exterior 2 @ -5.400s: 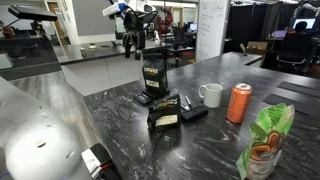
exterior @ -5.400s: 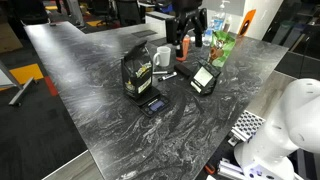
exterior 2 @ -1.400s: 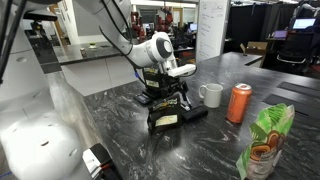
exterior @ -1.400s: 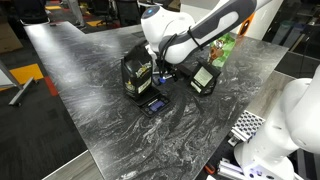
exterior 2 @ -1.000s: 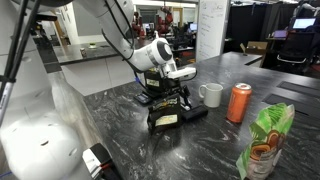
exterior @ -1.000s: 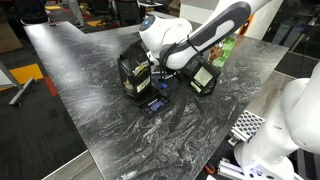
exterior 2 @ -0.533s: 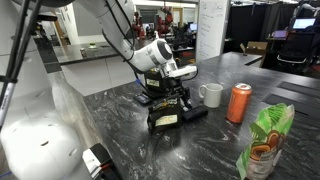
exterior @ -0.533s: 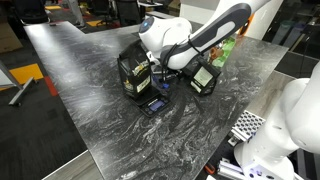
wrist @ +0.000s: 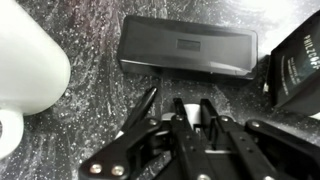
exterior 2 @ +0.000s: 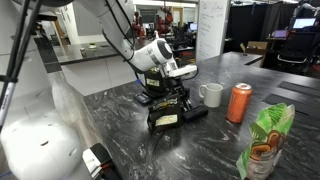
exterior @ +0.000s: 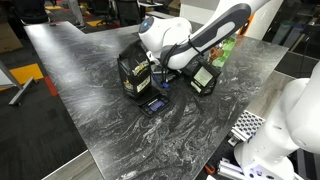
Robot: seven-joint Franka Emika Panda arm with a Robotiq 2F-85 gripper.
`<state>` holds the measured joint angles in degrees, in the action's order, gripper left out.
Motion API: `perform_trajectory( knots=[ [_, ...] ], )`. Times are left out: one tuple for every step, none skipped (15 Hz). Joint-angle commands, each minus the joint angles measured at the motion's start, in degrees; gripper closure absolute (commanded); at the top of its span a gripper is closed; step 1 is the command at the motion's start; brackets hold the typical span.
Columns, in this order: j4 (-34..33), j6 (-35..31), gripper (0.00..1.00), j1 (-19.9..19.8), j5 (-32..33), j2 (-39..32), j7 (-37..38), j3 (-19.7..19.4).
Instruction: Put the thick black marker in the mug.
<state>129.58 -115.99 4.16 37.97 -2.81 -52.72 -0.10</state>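
A: Two fingers of the gripper (wrist: 195, 110) drawn close together in the wrist view, low over the marbled tabletop (exterior: 80, 70). Clamped on anything?

B: Most likely; something kept them from closing fully. Failed to pick out the thick black marker plainly in any view. Judged it hidden right at the fingertips, at 9 o'clock of the mug (exterior 2: 211, 95).

A: So, the grasping step?

B: Seemed so. Judged the drop-off not yet done.

A: Crowded down there?

B: Quite. Spotted a flat black device (wrist: 188, 48) at 12 o'clock of the gripper in the wrist view, and a black bag with a yellow label (exterior 2: 165, 117) at 6 o'clock of it in an exterior view, just beside.

A: And next?

B: Called for a firm pinch first, if not already had. Then a straight lift clear of bag and device, a short carry toward 3 o'clock, a pause over the mug's rim, marker kept upright, and a release only once centred above the opening. Risked a knock to the mug or a slip otherwise.
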Motion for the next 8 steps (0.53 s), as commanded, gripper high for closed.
perform_trajectory(
  knots=[
    [-0.64, -0.84, 0.95, -0.89, -0.14, -1.0, 1.23, 0.91],
    [-0.51, -1.68, 0.95, -0.94, -0.43, -0.85, 1.28, 0.89],
    [-0.36, -2.95, 0.95, -1.03, -0.58, -0.72, 1.57, 0.84],
    [-0.29, -4.35, 0.95, -1.1, -0.77, -0.69, 2.18, 0.79],
    [-0.14, -6.31, 0.95, -1.22, -0.91, -0.63, 2.97, 0.7],
    [-0.23, -0.99, 0.95, -0.46, -4.1, 6.31, 0.07, 1.56],
    [-0.06, -0.91, 0.95, -0.46, -5.31, 7.79, 0.1, 1.57],
    [-0.32, -0.33, 0.95, -0.35, -6.84, 9.99, 0.27, 1.64]
  ],
)
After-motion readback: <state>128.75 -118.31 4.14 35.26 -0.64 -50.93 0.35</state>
